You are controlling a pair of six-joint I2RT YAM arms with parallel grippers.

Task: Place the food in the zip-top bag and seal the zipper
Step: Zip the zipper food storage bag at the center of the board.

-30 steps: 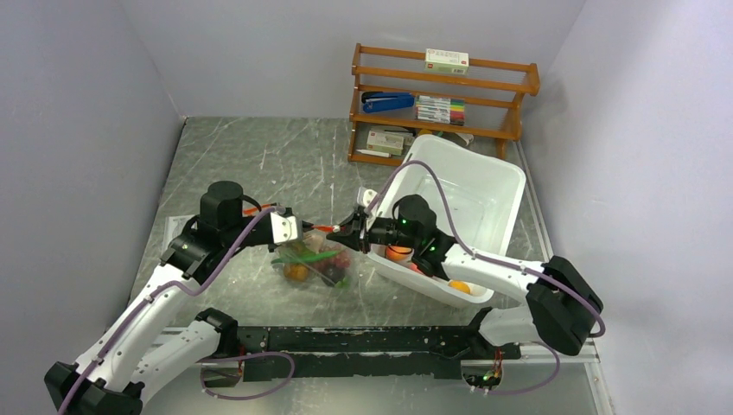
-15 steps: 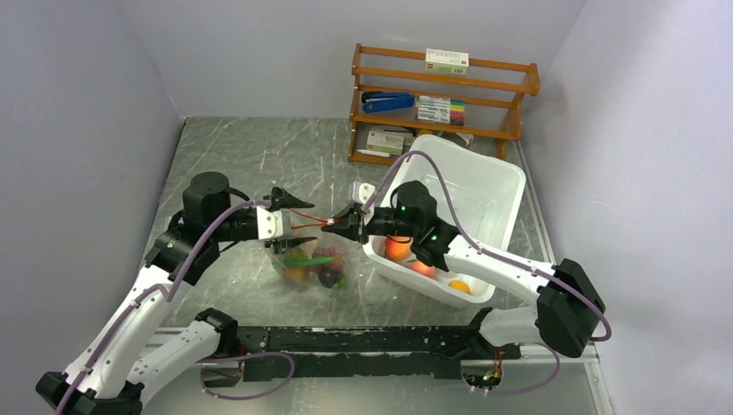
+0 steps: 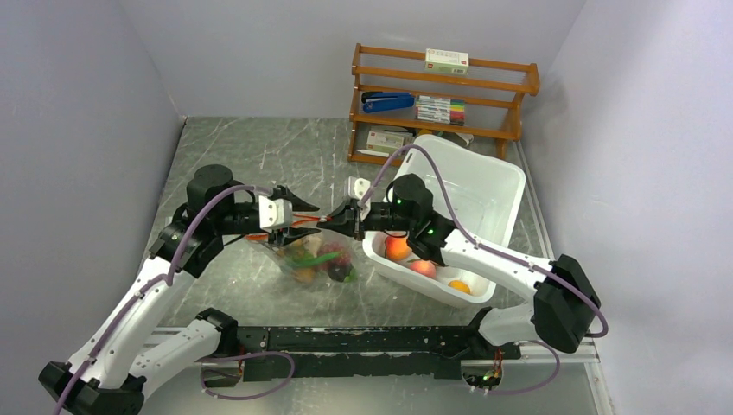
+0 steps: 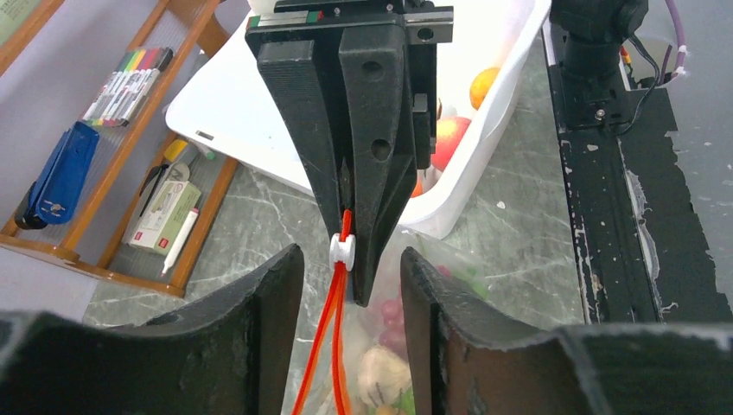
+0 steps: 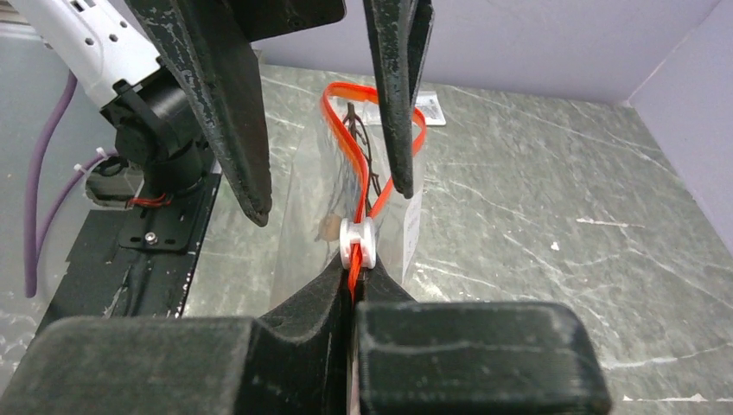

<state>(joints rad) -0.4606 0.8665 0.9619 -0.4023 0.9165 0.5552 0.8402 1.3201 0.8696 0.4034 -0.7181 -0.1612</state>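
The clear, crinkly zip-top bag [image 3: 304, 259] hangs just beside the white plastic bin [image 3: 484, 186], on the side toward the left arm. The toy food [image 3: 321, 259] is bunched in its bottom, a slim green pod across darker rounded pieces. The thin red-orange zipper [image 5: 339, 156] loops open at the far end. The right pincer [image 5: 353, 272] is clamped flat on the strip, its tips against the small white slider [image 5: 357, 242]. The left pincer [image 4: 350, 259] stands parted, one blunt black finger on either side of the strip, gripping nothing. Smooth round fruits [image 3: 398, 248] lie in the bin, on the grey marbled tabletop [image 3: 259, 164].
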